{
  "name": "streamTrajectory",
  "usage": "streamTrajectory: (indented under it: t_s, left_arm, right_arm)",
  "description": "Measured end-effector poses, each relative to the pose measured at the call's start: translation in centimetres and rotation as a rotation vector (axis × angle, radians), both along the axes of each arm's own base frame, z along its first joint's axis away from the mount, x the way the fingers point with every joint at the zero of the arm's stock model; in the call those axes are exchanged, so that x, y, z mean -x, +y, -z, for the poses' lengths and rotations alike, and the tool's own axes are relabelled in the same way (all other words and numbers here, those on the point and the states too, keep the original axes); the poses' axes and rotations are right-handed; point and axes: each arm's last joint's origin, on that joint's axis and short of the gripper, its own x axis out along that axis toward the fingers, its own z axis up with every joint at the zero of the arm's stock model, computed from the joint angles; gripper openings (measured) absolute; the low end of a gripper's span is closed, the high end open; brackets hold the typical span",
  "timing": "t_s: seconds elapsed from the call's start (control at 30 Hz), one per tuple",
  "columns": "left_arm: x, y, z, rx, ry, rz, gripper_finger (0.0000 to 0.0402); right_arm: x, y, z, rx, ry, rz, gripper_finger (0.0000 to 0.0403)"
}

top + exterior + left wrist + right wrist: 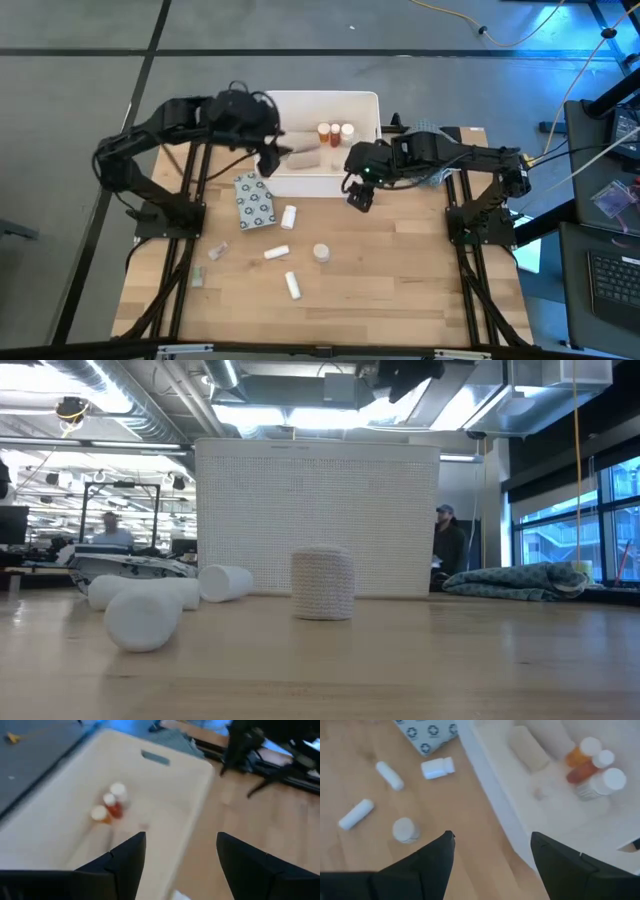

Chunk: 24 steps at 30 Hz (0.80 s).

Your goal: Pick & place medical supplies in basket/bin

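Observation:
The white bin (322,178) stands at the table's far middle. In it are three white-capped red, orange and white bottles (335,131) and two beige rolls (530,747). My left gripper (181,837) hangs open over the bin's left part, nothing between its fingers. My right gripper (492,837) is open above the bin's near right corner and also holds nothing. On the wood lie a dotted packet (255,200), a small white bottle (288,215), a white roll (277,253), a round roll (321,253) standing on end, and a pale tube (292,285).
A blue-grey cloth (530,580) lies at the far right beside the bin. Two small pale bits (215,250) lie near the left edge. Bare wood spreads along the near side. People stand in the room behind the table.

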Motion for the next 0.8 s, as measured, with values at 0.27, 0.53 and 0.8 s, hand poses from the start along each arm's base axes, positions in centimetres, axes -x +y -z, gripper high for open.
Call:
streamTrajectory:
  t_s: [0.27,0.53,0.8]
  left_arm:
    - [1.2,-4.8,1.0,0.052,0.113,-0.068,0.0231]
    - [3.1,-7.5,3.1,0.039,0.130,-0.432,0.0233]
    - [2.3,-8.3,10.9,0.089,0.245,-0.642,0.0234]
  right_arm:
    - [0.1,3.0,0.0,-0.034,-0.014,-0.022,0.0262]
    - [0.6,6.0,0.0,-0.071,-0.025,-0.051,0.0262]
    - [0.8,8.1,-0.2,-0.047,-0.065,-0.079,0.0262]
